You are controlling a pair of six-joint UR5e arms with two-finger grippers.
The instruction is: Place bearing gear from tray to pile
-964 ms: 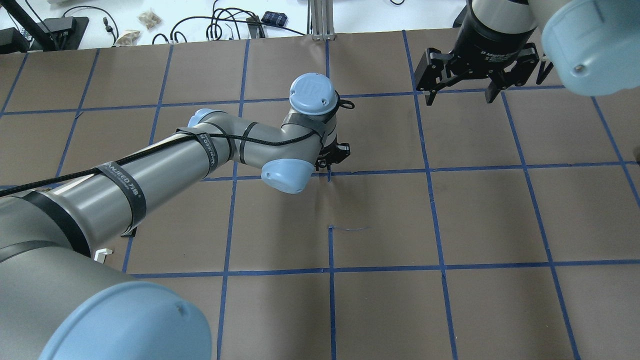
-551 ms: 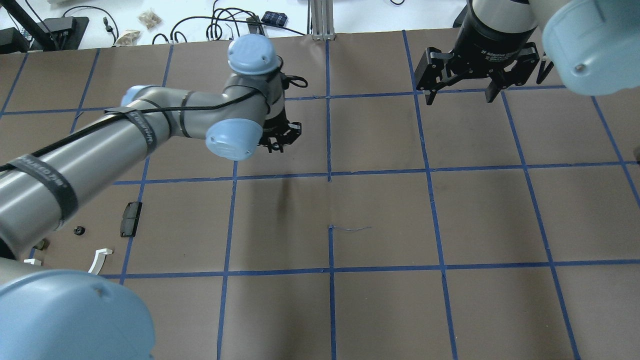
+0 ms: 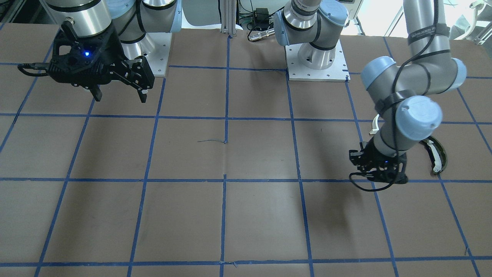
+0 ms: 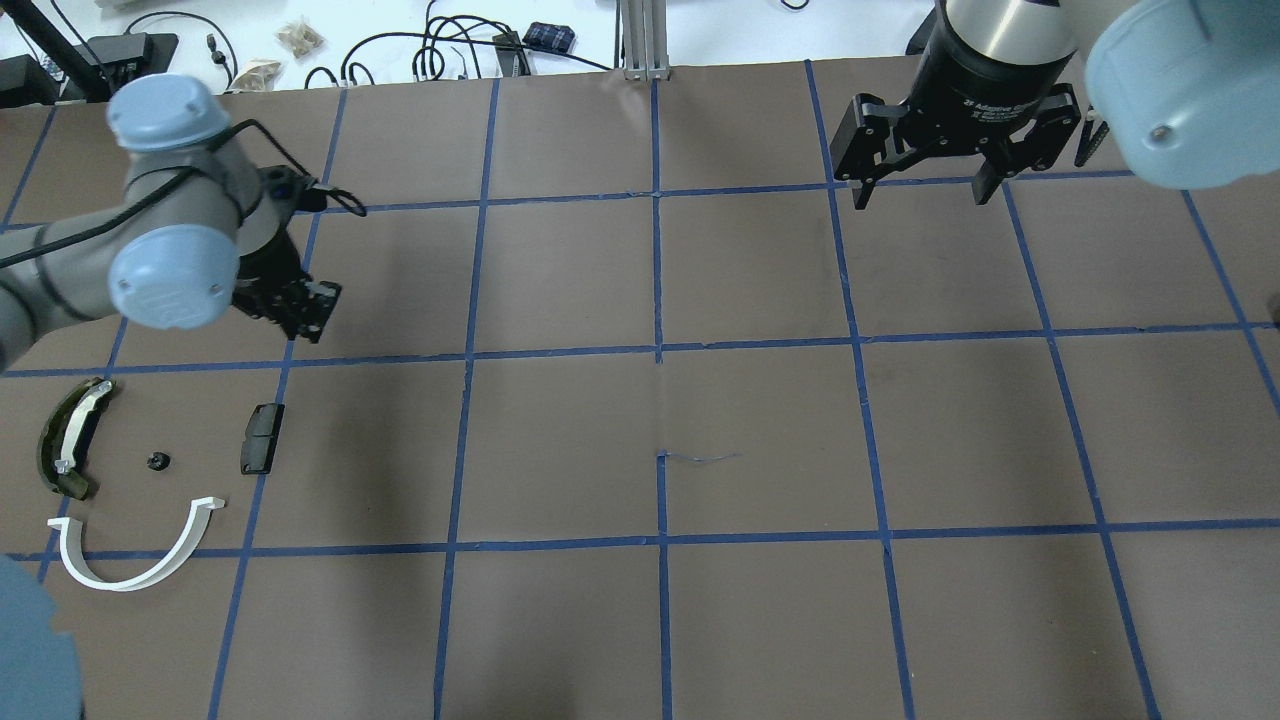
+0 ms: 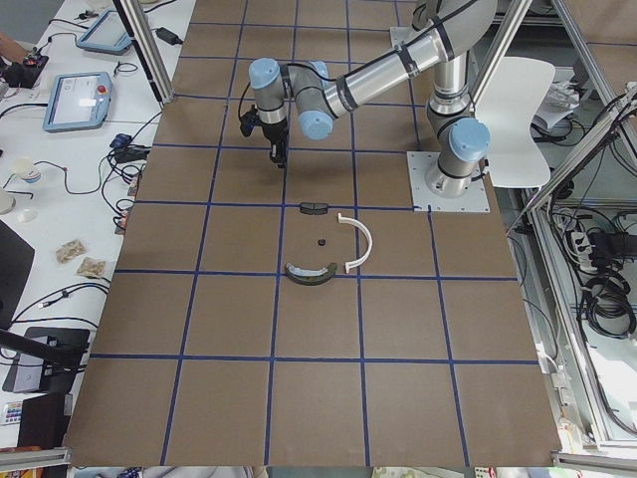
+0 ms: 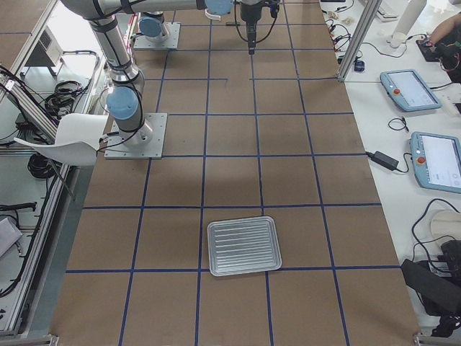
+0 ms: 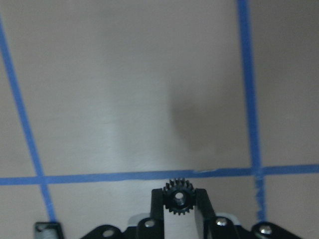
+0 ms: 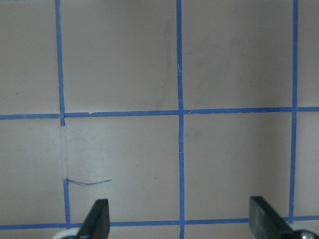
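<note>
Left pincer (image 4: 305,318) pinching bearing gear (image 7: 179,198) at fingertips, held off desk (image 4: 760,440). Pile (image 4: 157,461) lies toward robot base, slightly outboard; black block (image 4: 262,438) nearest member. Left arm much nearer; right pincer (image 4: 920,195) spread, empty, well apart

One bearing gear (image 7: 179,197), one tray (image 6: 243,246), one pile (image 4: 156,461) of four loose parts.

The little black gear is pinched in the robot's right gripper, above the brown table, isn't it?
No. The gear is pinched in the left gripper, above the brown table; the left wrist view shows it there. The right gripper is open and empty.
</note>
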